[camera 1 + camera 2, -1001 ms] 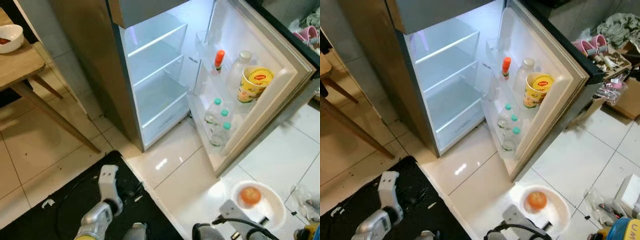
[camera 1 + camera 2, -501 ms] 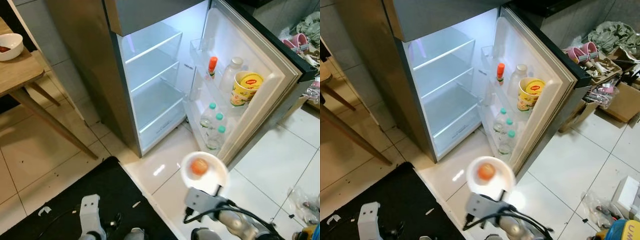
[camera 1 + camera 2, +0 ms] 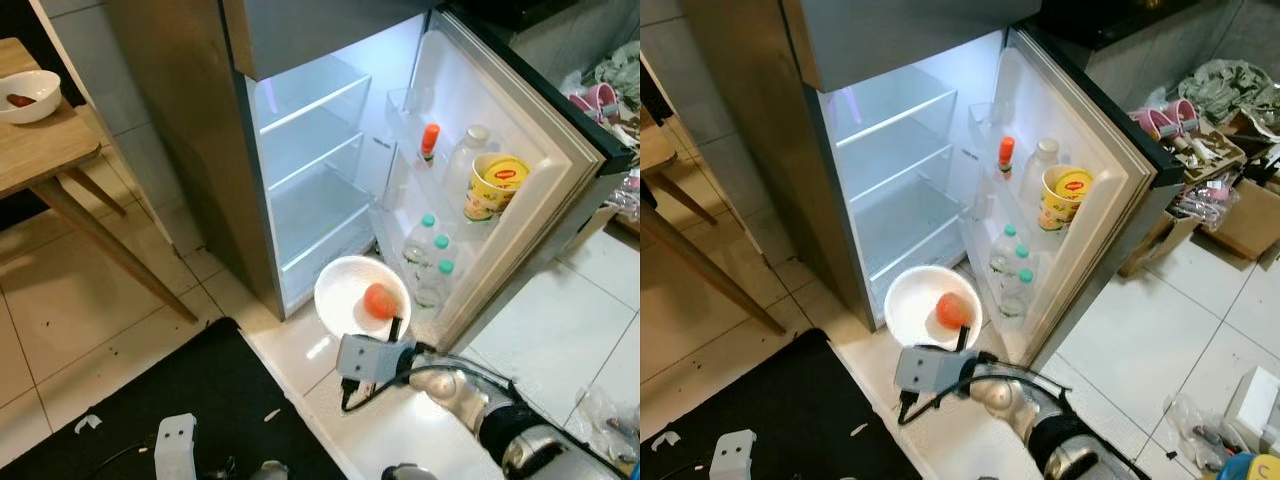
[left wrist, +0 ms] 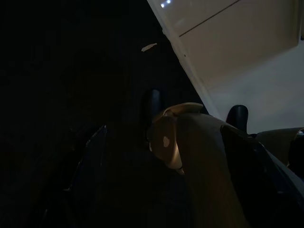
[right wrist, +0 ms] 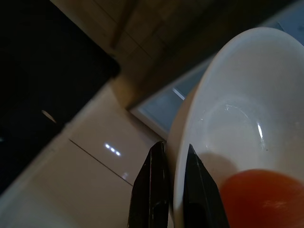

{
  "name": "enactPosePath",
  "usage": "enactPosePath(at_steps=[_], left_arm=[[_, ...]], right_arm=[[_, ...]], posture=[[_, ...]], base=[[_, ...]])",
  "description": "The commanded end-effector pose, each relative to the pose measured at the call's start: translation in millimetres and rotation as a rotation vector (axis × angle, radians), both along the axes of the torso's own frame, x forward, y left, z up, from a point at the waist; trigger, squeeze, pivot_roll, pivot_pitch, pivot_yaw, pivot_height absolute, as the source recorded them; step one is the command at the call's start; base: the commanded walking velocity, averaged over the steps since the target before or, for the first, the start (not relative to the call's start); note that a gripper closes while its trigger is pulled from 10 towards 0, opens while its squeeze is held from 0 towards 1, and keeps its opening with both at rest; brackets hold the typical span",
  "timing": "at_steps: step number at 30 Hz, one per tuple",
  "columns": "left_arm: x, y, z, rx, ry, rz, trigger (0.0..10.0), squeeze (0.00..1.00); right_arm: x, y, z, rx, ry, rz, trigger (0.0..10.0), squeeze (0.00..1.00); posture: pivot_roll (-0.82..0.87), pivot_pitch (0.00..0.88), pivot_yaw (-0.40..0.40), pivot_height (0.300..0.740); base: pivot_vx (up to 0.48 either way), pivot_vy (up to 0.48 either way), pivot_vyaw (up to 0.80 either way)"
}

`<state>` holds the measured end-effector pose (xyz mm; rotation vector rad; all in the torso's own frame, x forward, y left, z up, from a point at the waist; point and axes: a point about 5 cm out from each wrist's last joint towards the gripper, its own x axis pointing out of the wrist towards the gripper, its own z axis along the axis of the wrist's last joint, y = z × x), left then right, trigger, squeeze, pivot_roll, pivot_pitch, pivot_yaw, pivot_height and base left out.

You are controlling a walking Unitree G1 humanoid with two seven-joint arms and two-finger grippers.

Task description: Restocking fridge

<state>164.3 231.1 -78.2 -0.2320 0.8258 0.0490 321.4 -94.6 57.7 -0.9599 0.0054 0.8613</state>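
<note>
Now carrying the white bowl [image 3: 360,294] closer to the open fridge [image 3: 310,190] than half a second back — hovering before its lowest shelf, beside the door bottles [image 3: 428,254]. Reaching forward with the right gripper [image 5: 173,185], fingers [image 5: 153,187] pinching the bowl's rim. Cradling a round orange-red fruit [image 3: 379,300] inside. Hanging idle, the left gripper [image 4: 192,111] — fingers' spread impossible to judge.

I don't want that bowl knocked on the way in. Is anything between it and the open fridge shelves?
Nothing visible. The right gripper pinches the white bowl's rim before the fridge's bare shelves; the door bottles stand off to the side.
</note>
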Motion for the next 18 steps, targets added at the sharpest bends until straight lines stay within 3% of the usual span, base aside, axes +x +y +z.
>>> enactPosePath(at_steps=[1, 10, 14, 18], left_arm=[[-11.3, -6.1, -7, -0.016, 0.047, 0.008, 10.0, 0.00], [-10.1, -10.1, -7, -0.022, 0.049, -0.002, 10.0, 0.00], [-9.2, -11.1, -7, -0.027, 0.047, -0.002, 10.0, 0.00], [-9.2, -11.3, -7, -0.029, 0.048, -0.003, 10.0, 0.00]], right_arm=[[11.5, -16.2, 10, -0.016, -0.022, -0.073, 10.0, 0.00], [26.8, -40.5, 24, -0.031, -0.046, -0.192, 10.0, 0.00], [33.8, -62.9, 27, -0.034, -0.036, -0.335, 10.0, 0.00], [35.5, -74.0, 28, -0.044, -0.031, -0.385, 10.0, 0.00]], posture=[[-0.12, 0.168, -0.020, 0.740], [-0.12, 0.167, -0.021, 0.740], [-0.11, 0.167, -0.021, 0.740], [-0.11, 0.167, -0.020, 0.740]], base=[[0.000, 0.000, 0.00], [0.000, 0.000, 0.00], [0.000, 0.000, 0.00], [0.000, 0.000, 0.00]])
